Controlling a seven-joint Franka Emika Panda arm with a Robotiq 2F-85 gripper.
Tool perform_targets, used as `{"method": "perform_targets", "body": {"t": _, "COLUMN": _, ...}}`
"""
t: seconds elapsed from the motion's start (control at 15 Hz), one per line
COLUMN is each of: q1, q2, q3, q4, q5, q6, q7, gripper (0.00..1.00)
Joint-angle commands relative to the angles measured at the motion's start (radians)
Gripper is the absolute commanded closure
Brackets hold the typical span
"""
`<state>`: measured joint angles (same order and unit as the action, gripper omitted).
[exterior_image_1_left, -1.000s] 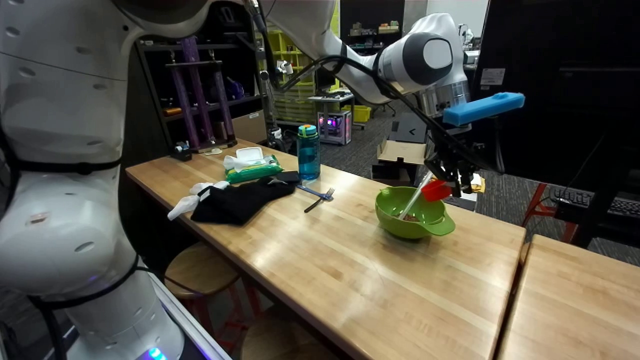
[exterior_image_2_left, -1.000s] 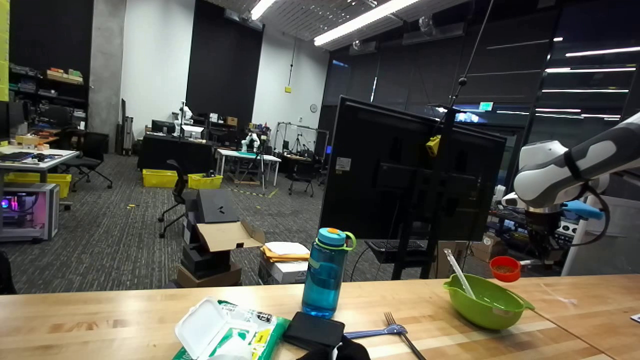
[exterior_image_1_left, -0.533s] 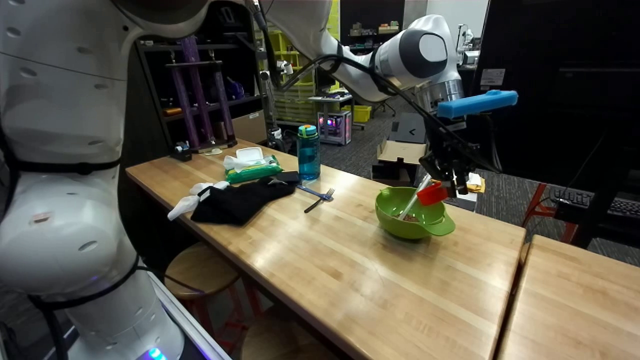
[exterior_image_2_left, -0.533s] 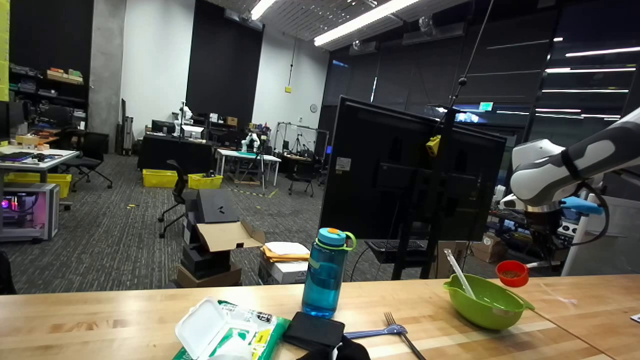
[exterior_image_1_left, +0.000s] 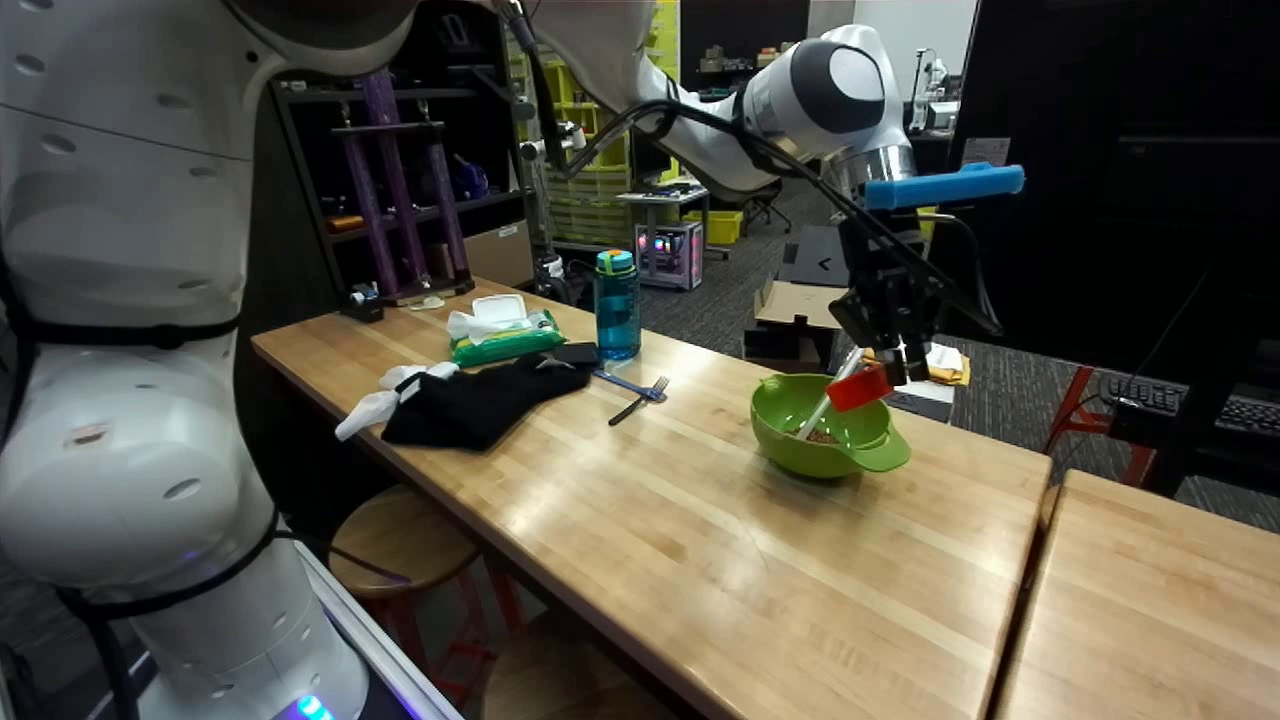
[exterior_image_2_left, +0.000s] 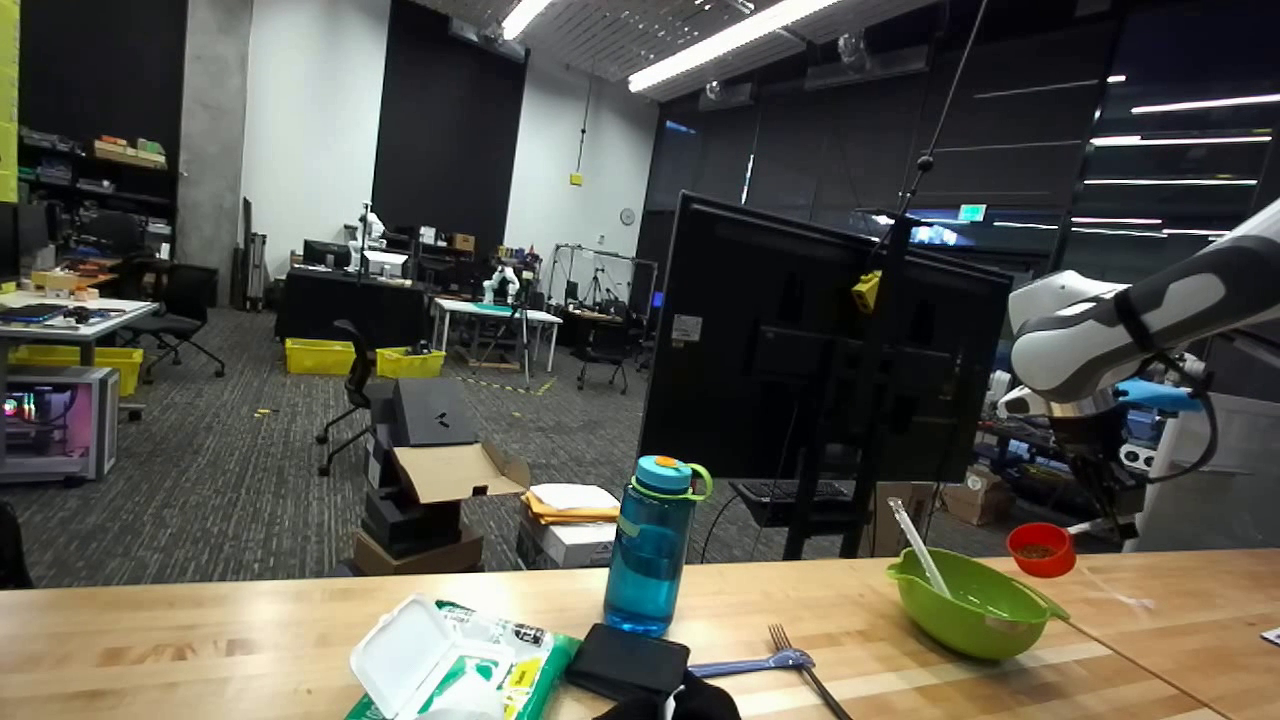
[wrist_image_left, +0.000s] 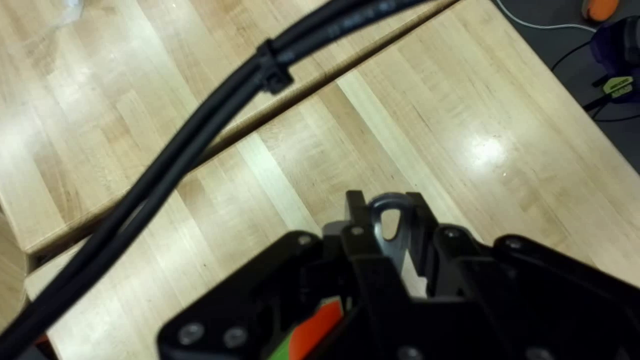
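Observation:
My gripper (exterior_image_1_left: 908, 370) is shut on the metal handle (wrist_image_left: 392, 246) of a red measuring cup (exterior_image_2_left: 1043, 562); the handle's looped end shows between the fingertips in the wrist view. Brown bits lie inside the cup in an exterior view. In both exterior views the cup hangs beside and slightly above the rim of a green bowl (exterior_image_1_left: 790, 450), on its far side in one direction and near its handle tab. A clear utensil (exterior_image_2_left: 918, 545) leans in the bowl, with brown bits at the bottom. In the wrist view, fingers mostly hide the cup.
On the wooden table (exterior_image_1_left: 640, 520) lie a fork crossed with a blue utensil (exterior_image_2_left: 735, 667), a black cloth (exterior_image_1_left: 480, 405) and a green wipes pack (exterior_image_1_left: 505, 345). A blue bottle (exterior_image_1_left: 617, 310) stands near the far edge. A seam (wrist_image_left: 280, 107) separates two tabletops.
The arm has carried the cup a short way, leftward in one exterior view and rightward in the other, at about the same height. The cup's tilt has changed a little; the grip stays shut. The bowl has not moved.

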<state>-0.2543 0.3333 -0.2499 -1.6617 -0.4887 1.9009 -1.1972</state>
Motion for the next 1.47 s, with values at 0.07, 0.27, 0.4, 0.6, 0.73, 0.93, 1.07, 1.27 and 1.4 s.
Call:
{"method": "perform_targets", "body": {"t": 0.07, "q1": 0.014, "q2": -0.025, "q3": 0.013, "q4": -0.008, "q5": -0.057, "q6": -0.072, "q7": 0.029, "gripper": 0.94}}
{"method": "perform_targets", "body": {"t": 0.27, "q1": 0.022, "q2": -0.025, "q3": 0.020, "q4": -0.004, "q5": -0.083, "q6": -0.115, "q7": 0.034, "gripper": 0.94}}
{"method": "perform_targets", "body": {"t": 0.4, "q1": 0.027, "q2": -0.024, "q3": 0.024, "q4": 0.002, "q5": -0.100, "q6": -0.148, "q7": 0.037, "gripper": 0.94}}
{"method": "perform_targets", "body": {"t": 0.6, "q1": 0.029, "q2": -0.023, "q3": 0.032, "q4": 0.012, "q5": -0.120, "q6": -0.190, "q7": 0.040, "gripper": 0.94}}
{"method": "perform_targets", "body": {"t": 0.73, "q1": 0.026, "q2": -0.024, "q3": 0.037, "q4": 0.020, "q5": -0.123, "q6": -0.211, "q7": 0.035, "gripper": 0.94}}
{"method": "perform_targets", "body": {"t": 0.93, "q1": 0.020, "q2": -0.019, "q3": 0.040, "q4": 0.033, "q5": -0.117, "q6": -0.233, "q7": 0.029, "gripper": 0.94}}
{"method": "perform_targets", "body": {"t": 1.07, "q1": 0.017, "q2": -0.015, "q3": 0.041, "q4": 0.041, "q5": -0.109, "q6": -0.248, "q7": 0.023, "gripper": 0.94}}
{"method": "perform_targets", "body": {"t": 1.27, "q1": 0.011, "q2": -0.005, "q3": 0.044, "q4": 0.061, "q5": -0.092, "q6": -0.267, "q7": 0.011, "gripper": 0.94}}
{"method": "perform_targets", "body": {"t": 1.4, "q1": 0.003, "q2": 0.002, "q3": 0.048, "q4": 0.074, "q5": -0.073, "q6": -0.267, "q7": 0.003, "gripper": 0.94}}
